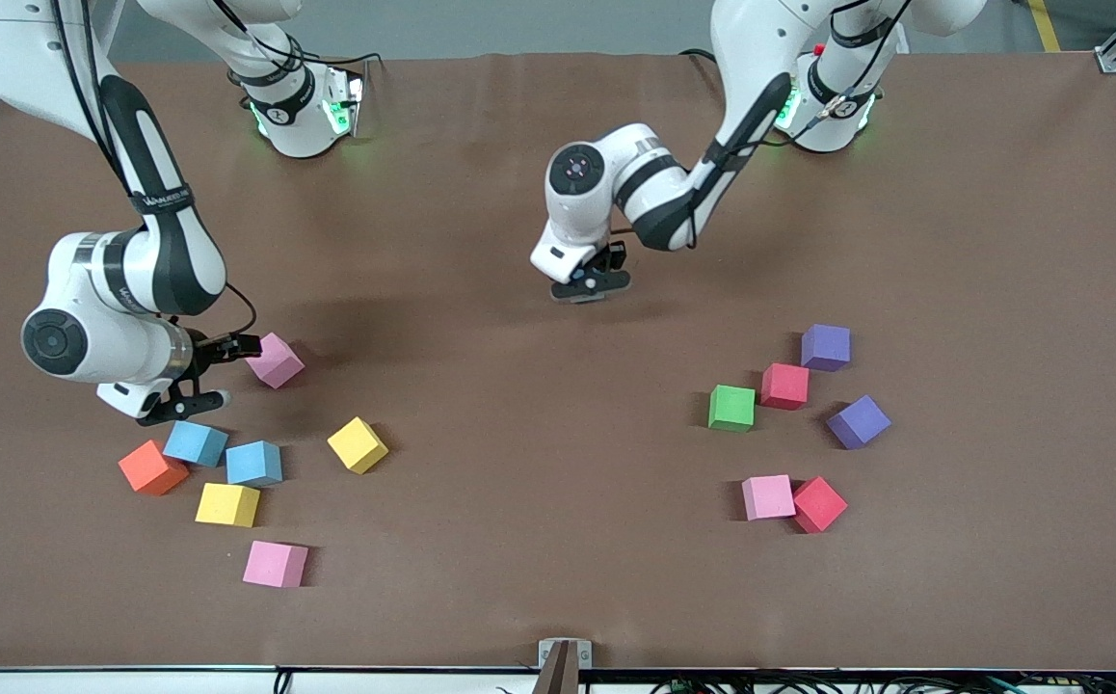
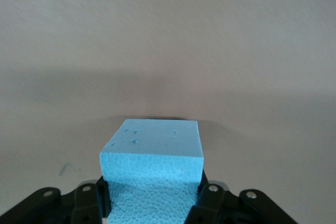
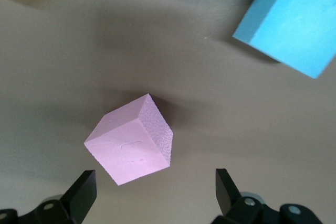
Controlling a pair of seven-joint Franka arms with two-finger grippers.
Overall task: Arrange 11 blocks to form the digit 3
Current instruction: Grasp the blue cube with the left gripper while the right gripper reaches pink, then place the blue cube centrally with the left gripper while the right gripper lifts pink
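A light blue cube point(image 2: 152, 157) is gripped by the left gripper point(image 1: 592, 282), a little toward 12 o'clock from the middle of the table point(image 1: 558, 540). The black fingers point(image 2: 207, 199) are pressed on two opposite side faces, low on the cube, and its top face is left free. In the front view the cube is hidden under the gripper, so it cannot be told whether it is already lifted. The cube is judged to be very light and a little soft, since a pebbled foam grain and small dents are seen on it. A gentle squeeze on flat parallel faces is therefore thought enough, and the matte surface is not expected to slip. Corners should be avoided, because foam can be crushed or turned there. The right gripper point(image 1: 228, 370) is held wide, low at about 9 o'clock, with a tilted pink cube point(image 1: 276, 360) just before its fingertips, not between them.
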